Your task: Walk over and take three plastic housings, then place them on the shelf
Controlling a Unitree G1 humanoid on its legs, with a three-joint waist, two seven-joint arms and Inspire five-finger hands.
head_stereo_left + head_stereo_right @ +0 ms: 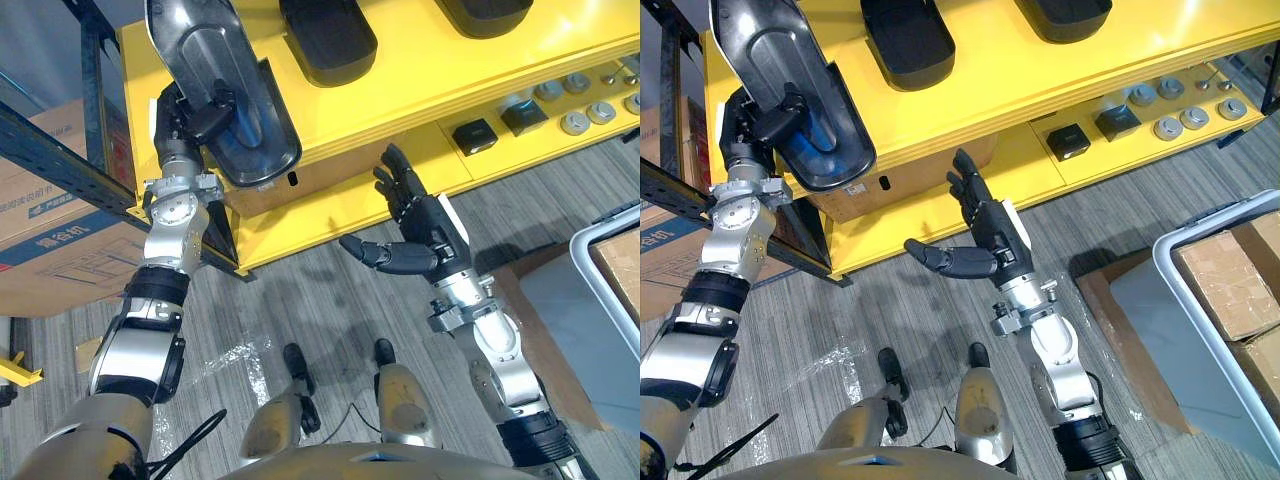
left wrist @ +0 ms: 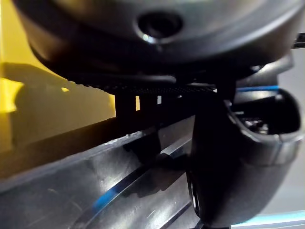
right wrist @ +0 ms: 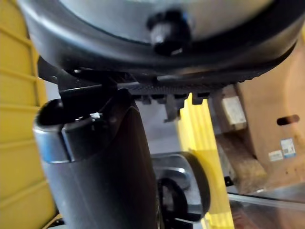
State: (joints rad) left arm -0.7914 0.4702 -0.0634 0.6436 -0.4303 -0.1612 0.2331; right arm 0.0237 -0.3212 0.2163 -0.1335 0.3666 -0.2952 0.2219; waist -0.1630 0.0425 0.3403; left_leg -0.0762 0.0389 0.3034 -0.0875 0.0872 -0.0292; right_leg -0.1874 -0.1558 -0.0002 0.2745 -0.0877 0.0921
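My left hand (image 1: 190,115) is shut on a long dark plastic housing (image 1: 225,90), thumb hooked over its rim, holding it tilted above the left end of the yellow shelf (image 1: 420,90). From the left wrist, the thumb (image 2: 238,162) presses against the housing's glossy wall (image 2: 95,191). Two more dark housings (image 1: 325,40) (image 1: 485,15) lie on the shelf's top board. My right hand (image 1: 425,225) hangs open in front of the lower board, fingers straight, thumb out to the side, holding nothing.
The lower yellow board carries round metal parts (image 1: 590,110) and small black boxes (image 1: 473,135). A cardboard box (image 1: 330,175) sits under the top board. A blue rack (image 1: 60,150) with a carton (image 1: 50,210) stands left. A grey bin (image 1: 1230,290) with cartons stands right.
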